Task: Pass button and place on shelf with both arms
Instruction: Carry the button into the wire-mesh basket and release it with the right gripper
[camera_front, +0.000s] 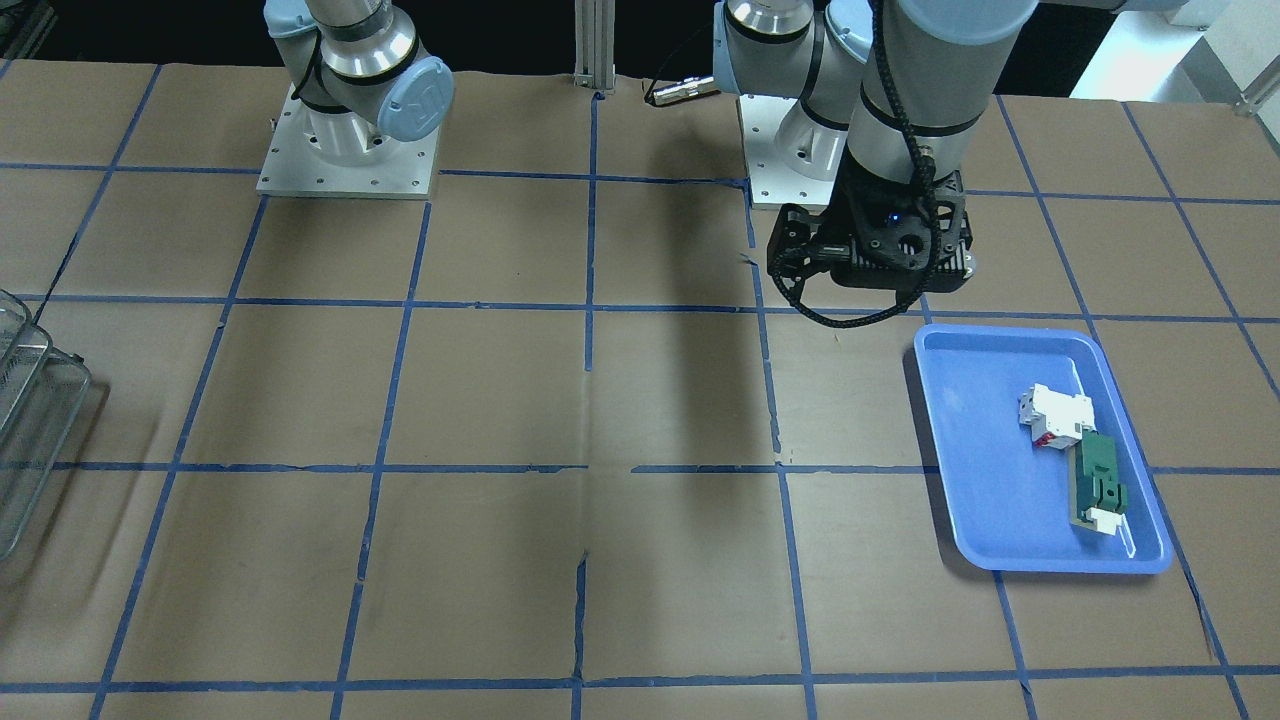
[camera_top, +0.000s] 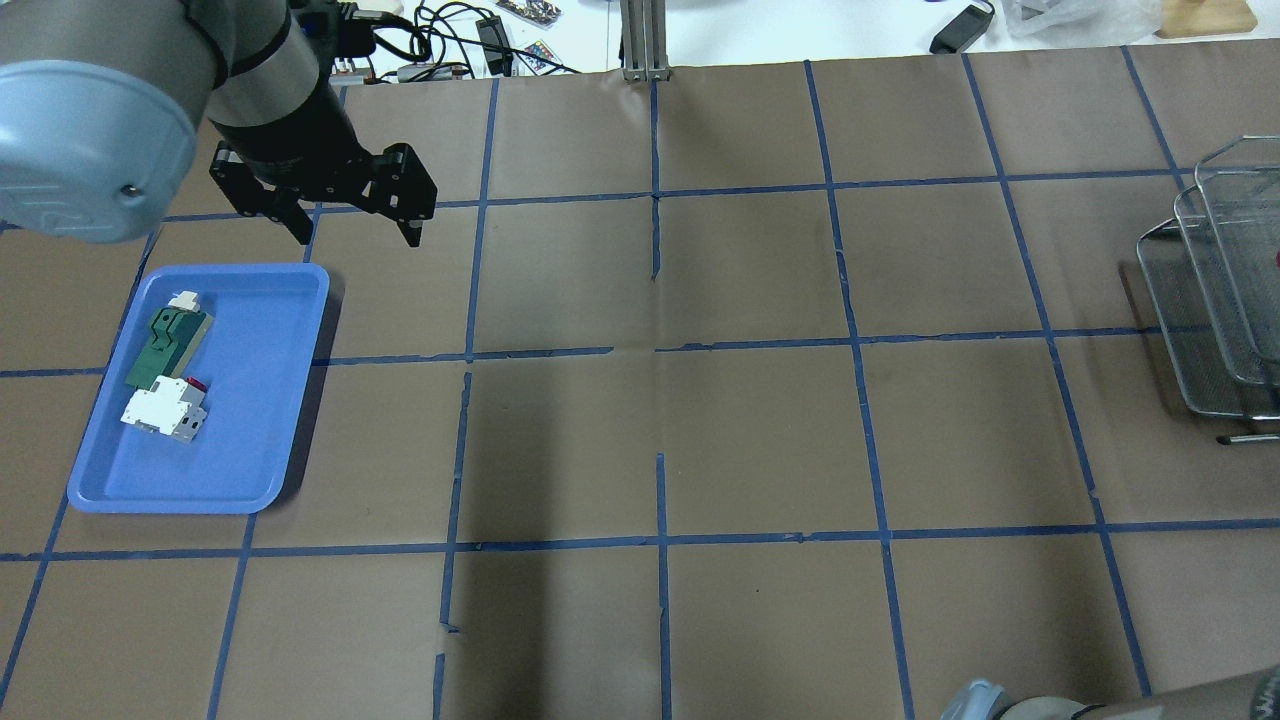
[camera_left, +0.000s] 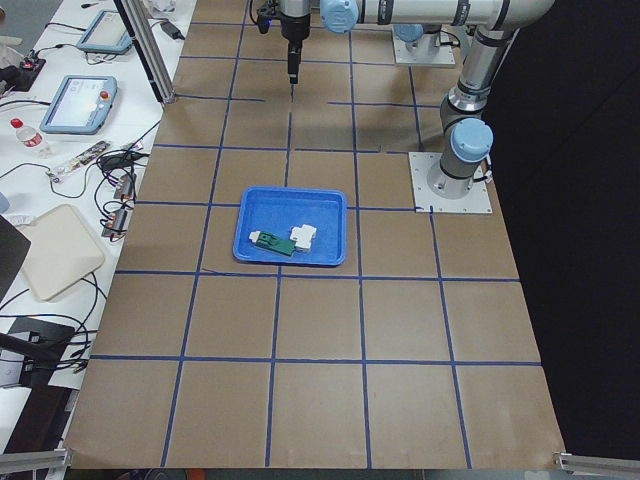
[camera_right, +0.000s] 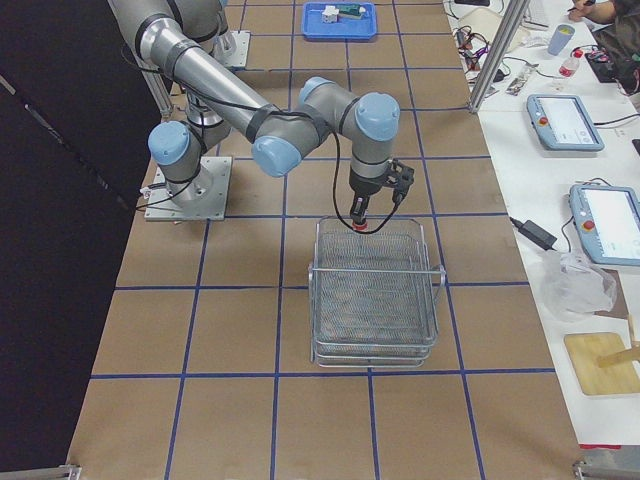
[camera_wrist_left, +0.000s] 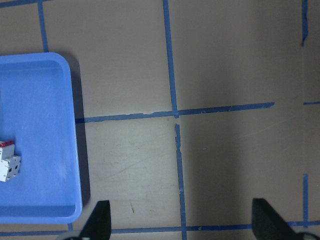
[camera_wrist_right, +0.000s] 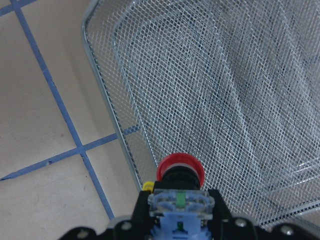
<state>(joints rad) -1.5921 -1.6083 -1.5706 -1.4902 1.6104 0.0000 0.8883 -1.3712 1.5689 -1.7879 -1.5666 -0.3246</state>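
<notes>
The right gripper (camera_wrist_right: 178, 207) is clenching the button (camera_wrist_right: 180, 170) by its clear base, cap down. It is holding the button just above the rim of the shelf (camera_wrist_right: 107, 110) at the worktop's right end, so the placing step appears to be in hand. The left gripper (camera_top: 358, 238) is hanging released near the tray (camera_top: 250, 470) by the left end. The next move likely calls for easing further in over the shelf, lowering and letting go.
</notes>
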